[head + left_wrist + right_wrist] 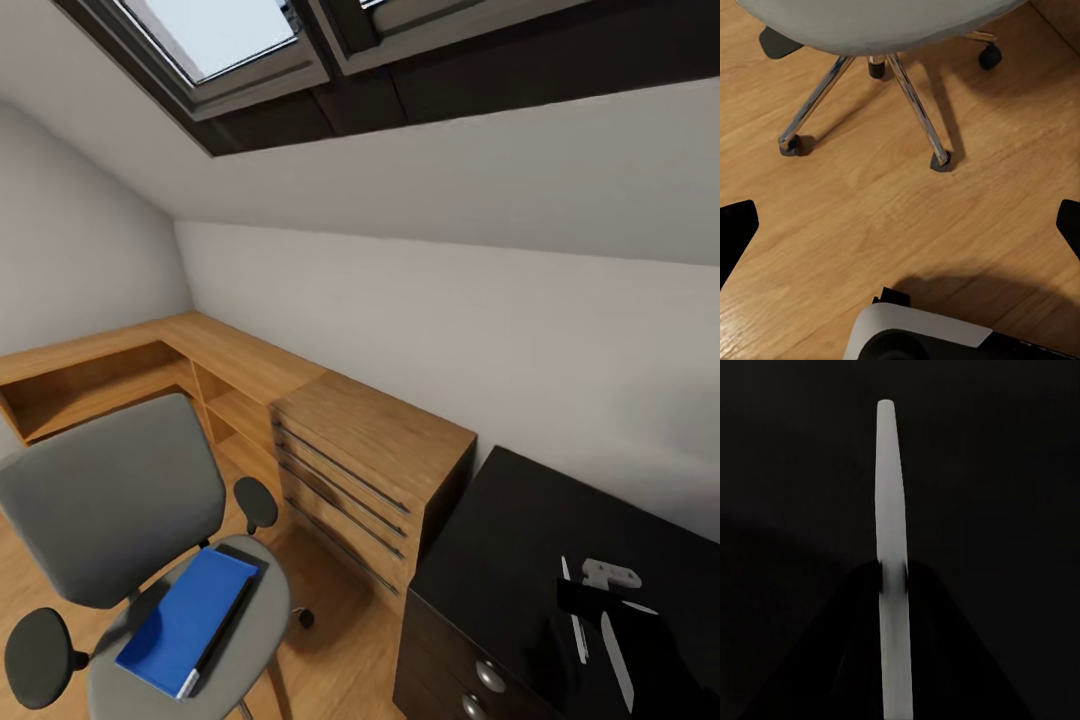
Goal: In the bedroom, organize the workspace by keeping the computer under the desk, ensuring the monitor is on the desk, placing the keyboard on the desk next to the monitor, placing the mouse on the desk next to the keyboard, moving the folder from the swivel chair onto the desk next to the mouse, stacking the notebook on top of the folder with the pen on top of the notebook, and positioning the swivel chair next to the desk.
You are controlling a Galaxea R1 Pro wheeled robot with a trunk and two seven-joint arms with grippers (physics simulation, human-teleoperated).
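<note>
- The grey swivel chair [110, 500] stands on the wooden floor [907, 217], near the light wooden drawer chest [375, 470].
- The blue folder [185, 620] lies flat on the chair seat. A thin dark strip runs along one long edge of it; I cannot tell what that is.
- The black surface [510, 560] is to the right of the drawer chest, against the white wall [450, 320].
- The right pincer [600, 590] hangs over the black surface. It is dark against the dark top, so it is hard to see.
- In the right wrist view, a thin white pen [891, 547] runs between the dark fingers, and they look closed on it.
- The left pincer [900, 225] is spread wide and holds nothing. It points down at the floor by the chair's chrome legs.
</note>
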